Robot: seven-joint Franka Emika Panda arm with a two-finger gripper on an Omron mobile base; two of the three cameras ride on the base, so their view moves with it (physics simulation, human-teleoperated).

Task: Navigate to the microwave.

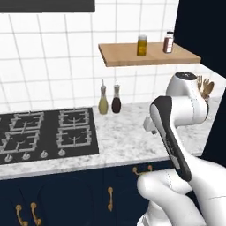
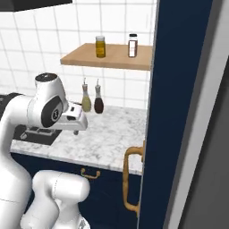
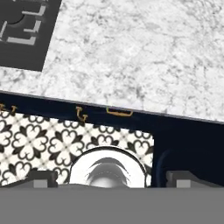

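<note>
Here the white arm folds up in front of the base, its tool (image 3: 112,177) pointing down, with 2 dark fingertips (image 3: 41,178) set well apart at the bottom of the hand view and nothing between them, so the tool is released. Beneath it lies a black-and-white patterned floor (image 3: 39,142), then the navy cabinet fronts (image 1: 66,198) with brass handles (image 1: 110,197), one of them a small pull (image 3: 119,113) just under the table's edge. Above these runs the marble table (image 1: 128,137), bare in its near part. To the left on it sits the black gas hob (image 1: 44,132) with grey grates and a row of knobs along its front. Farther back, near the white tiled wall (image 1: 57,57), 2 slim bottles stand side by side: a yellowish oil bottle (image 1: 103,102) and a dark bottle (image 1: 116,101). At the right end of the table, past the arm's shoulder, some wooden utensils (image 1: 205,88) stick up. Higher on the wall a wooden shelf (image 1: 132,56) carries an amber jar (image 1: 142,45) and a dark shaker (image 1: 168,43), well apart. A tall navy panel (image 2: 179,112) with a long brass handle (image 2: 130,179) closes the scene on the right. The microwave cannot be located from here.
</note>
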